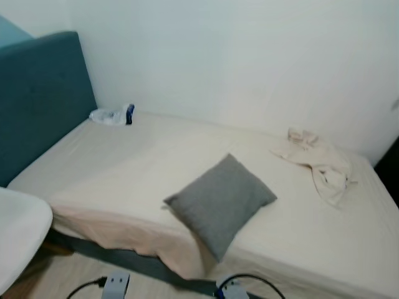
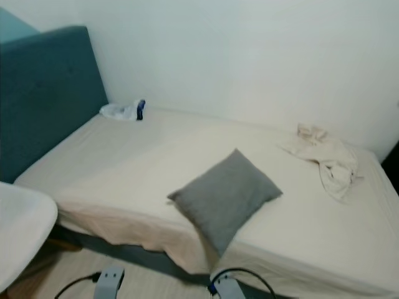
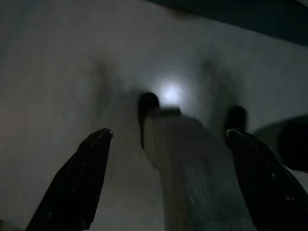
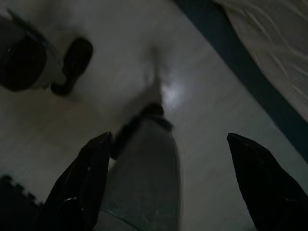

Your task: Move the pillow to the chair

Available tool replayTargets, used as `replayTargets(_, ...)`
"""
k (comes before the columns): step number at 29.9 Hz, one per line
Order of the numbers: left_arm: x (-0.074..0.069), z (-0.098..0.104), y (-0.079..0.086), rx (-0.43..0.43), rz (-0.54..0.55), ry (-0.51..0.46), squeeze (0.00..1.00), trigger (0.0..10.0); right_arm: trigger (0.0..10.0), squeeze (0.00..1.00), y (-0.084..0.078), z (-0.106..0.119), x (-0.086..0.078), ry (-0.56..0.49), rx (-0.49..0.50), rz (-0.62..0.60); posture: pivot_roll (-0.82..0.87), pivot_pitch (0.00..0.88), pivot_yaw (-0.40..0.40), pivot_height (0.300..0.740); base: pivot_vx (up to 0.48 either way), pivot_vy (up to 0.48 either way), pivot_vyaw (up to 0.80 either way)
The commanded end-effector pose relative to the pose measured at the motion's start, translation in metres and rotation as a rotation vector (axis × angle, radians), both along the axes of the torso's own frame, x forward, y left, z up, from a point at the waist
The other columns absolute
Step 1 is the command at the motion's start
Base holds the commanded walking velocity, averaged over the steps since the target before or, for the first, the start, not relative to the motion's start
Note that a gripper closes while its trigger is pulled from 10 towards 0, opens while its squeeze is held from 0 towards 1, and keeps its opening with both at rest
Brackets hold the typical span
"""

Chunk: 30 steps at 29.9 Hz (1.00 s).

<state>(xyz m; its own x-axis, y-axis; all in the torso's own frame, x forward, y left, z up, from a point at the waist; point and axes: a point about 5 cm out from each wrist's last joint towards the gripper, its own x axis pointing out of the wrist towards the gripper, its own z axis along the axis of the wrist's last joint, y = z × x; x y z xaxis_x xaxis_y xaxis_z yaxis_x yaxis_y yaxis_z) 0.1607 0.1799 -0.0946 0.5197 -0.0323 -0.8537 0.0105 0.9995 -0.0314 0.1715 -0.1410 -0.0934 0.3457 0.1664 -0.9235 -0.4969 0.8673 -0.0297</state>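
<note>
A grey square pillow (image 1: 221, 200) lies flat on the bed (image 1: 124, 168), near its front edge, with one corner hanging over the side. The white chair seat (image 1: 19, 230) shows at the lower left, close to the bed's front corner. My left gripper (image 3: 168, 131) hangs open above the pale floor, with nothing between its fingers. My right gripper (image 4: 169, 136) is also open and empty, low over the floor beside the bed's dark base (image 4: 250, 77). Both grippers are well away from the pillow.
A teal headboard (image 1: 37, 99) stands at the bed's left end. A crumpled beige cloth (image 1: 318, 163) lies at the far right of the mattress. A small white and blue item (image 1: 115, 116) sits by the wall. The sheet (image 1: 124, 233) droops over the front edge.
</note>
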Motion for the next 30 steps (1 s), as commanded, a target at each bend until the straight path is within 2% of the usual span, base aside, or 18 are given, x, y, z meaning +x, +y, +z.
replayTargets(1, 0.0016, 0.0007, 0.0017, 0.005, 0.004, -0.001, 0.0, 10.0, 10.0, 0.0, 0.0013, 0.001, 0.0022, -0.005, 0.003, -0.002, 0.11, 0.0, -0.042, 0.74, 0.0, -0.285, 0.0)
replayTargets(11, 0.0015, 0.0006, 0.0018, -0.014, 0.039, -0.001, 0.0, 10.0, 10.0, 0.0, 0.0009, 0.0014, 0.0032, -0.006, 0.005, -0.006, 0.1, 0.0, -0.042, 0.74, 0.0, -0.028, 0.0)
replayTargets(17, 0.0014, 0.0006, 0.0018, -0.005, 0.024, -0.001, 0.0, 10.0, 10.0, 0.0, 0.0005, 0.0013, 0.0029, -0.004, 0.005, -0.003, 0.11, 0.0, -0.047, 0.74, 0.0, 0.0, 0.0)
replayTargets(22, 0.0006, 0.0002, 0.0014, -0.001, 0.019, 0.002, 0.0, 10.0, 10.0, 0.0, 0.0, 0.0011, 0.0023, -0.003, 0.003, 0.0, 0.11, 0.0, -0.047, 0.74, 0.0, -0.172, 0.0)
replayTargets(27, 0.0009, 0.0003, 0.0014, 0.021, -0.019, 0.008, 0.0, 10.0, 10.0, 0.0, -0.0005, 0.0008, 0.0017, -0.001, 0.001, 0.002, 0.11, 0.0, -0.047, 0.74, 0.0, -0.48, 0.0)
replayTargets(30, 0.0043, 0.0017, 0.0015, 0.011, 0.028, -0.008, 0.0, 10.0, 10.0, 0.0, -0.0008, 0.0005, 0.001, 0.0, 0.001, 0.004, 0.1, 0.0, -0.046, 0.74, 0.0, 0.0, 0.0)
